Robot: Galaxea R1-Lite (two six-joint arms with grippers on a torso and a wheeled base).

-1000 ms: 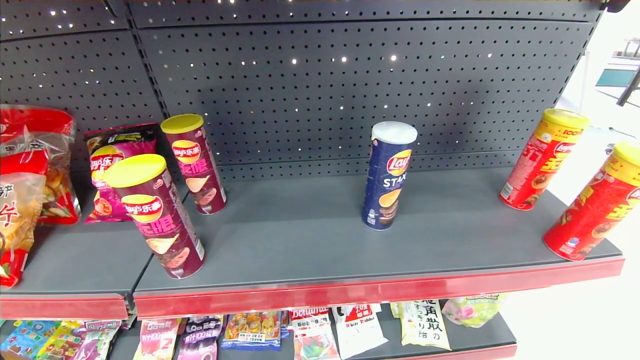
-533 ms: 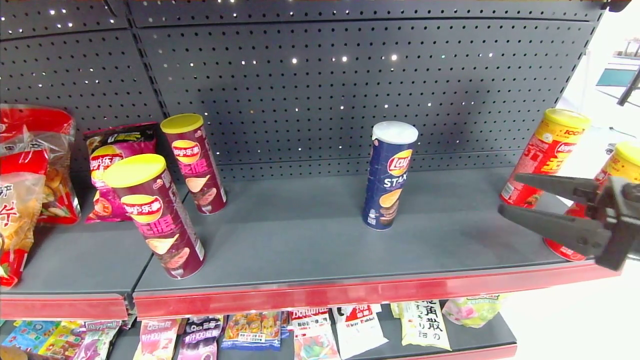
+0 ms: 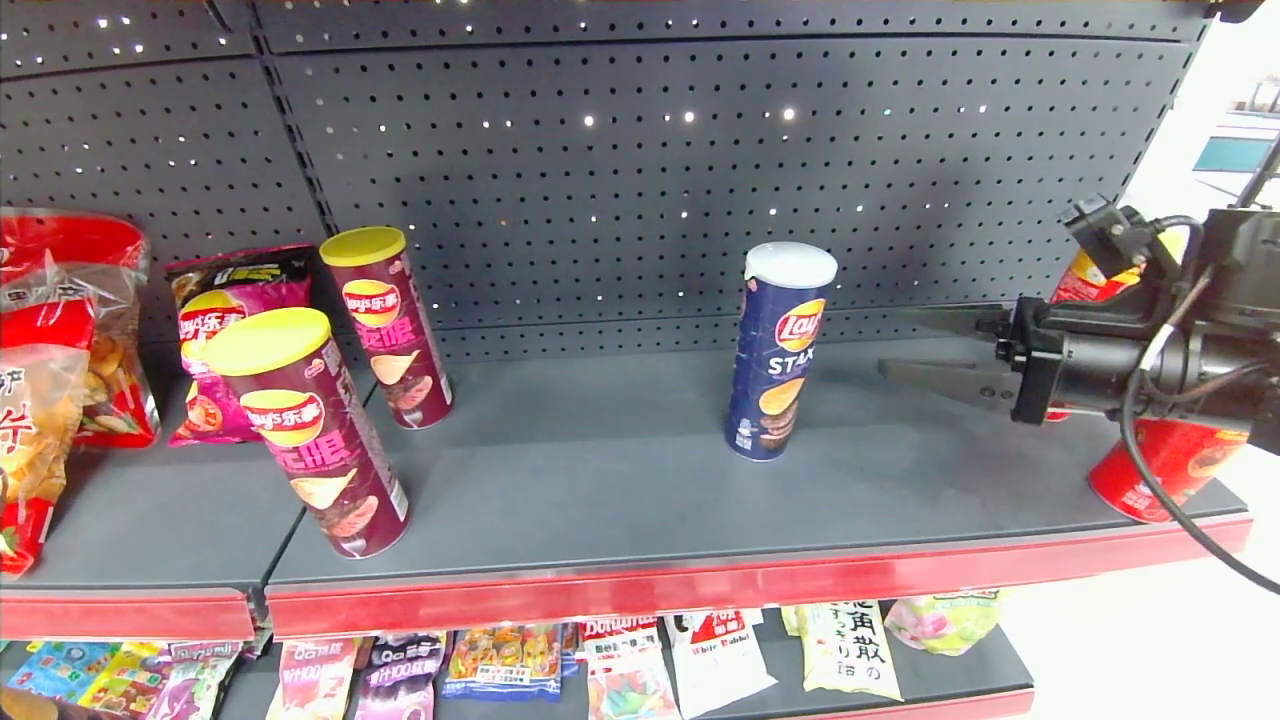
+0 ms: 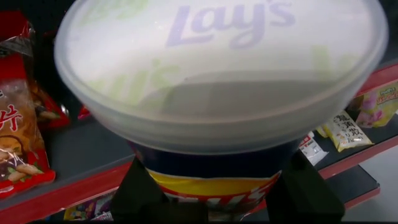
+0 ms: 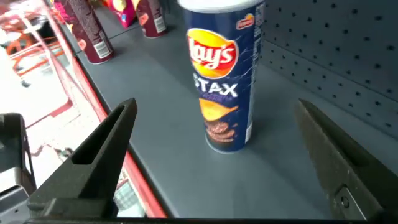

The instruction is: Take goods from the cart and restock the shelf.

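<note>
A blue chip can [image 4: 217,74] with a translucent lid is being clenched between the jaws of the left gripper [image 4: 224,193], with snack bags [image 4: 25,130] lying behind it. On the shelf [image 3: 600,480], a maroon can [image 3: 305,430] is standing near the front at the left, and a red can [image 3: 1150,465] at the right corner. The right gripper [image 3: 897,343] is being held over the shelf, jaws released wide and grasping nothing, pointing at a second blue can [image 3: 780,350] that stands upright, apart from it. Farther back, another maroon can [image 3: 385,325] is standing before the pegboard [image 3: 650,180].
</note>
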